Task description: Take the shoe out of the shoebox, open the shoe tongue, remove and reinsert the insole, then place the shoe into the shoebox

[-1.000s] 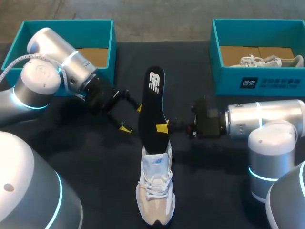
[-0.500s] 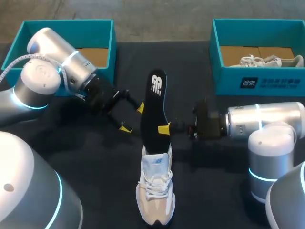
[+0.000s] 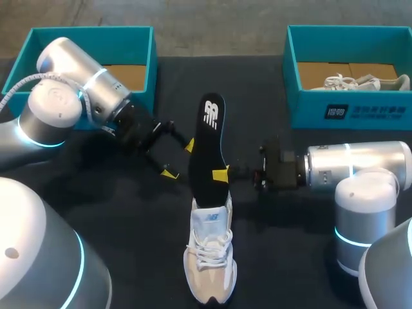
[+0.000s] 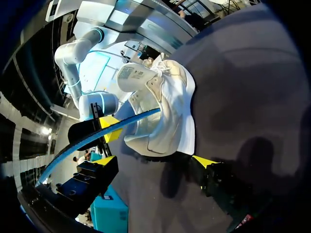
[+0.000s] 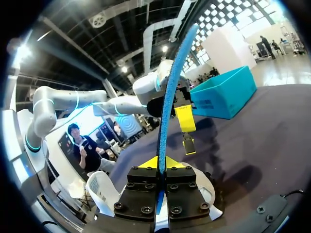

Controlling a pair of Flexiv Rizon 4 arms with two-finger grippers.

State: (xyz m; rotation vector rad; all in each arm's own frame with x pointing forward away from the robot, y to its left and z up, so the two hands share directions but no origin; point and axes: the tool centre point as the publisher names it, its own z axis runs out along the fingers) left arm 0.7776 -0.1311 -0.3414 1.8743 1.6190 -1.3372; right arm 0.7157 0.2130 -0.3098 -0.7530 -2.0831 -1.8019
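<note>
The insole (image 3: 207,151) has a matt black face and a blue foamy edge, while the shoe (image 3: 210,257) looks like white and beige cloth. The table (image 3: 129,232) is matt dark, the right shoebox (image 3: 309,109) smooth teal cardboard.

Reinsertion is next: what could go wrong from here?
The right gripper pinches the insole only near its shoe-side end, so the long free part could flop or twist. Nothing holds the shoe; pushing in may slide or tip it. The open left gripper close beside the insole could snag it.
</note>
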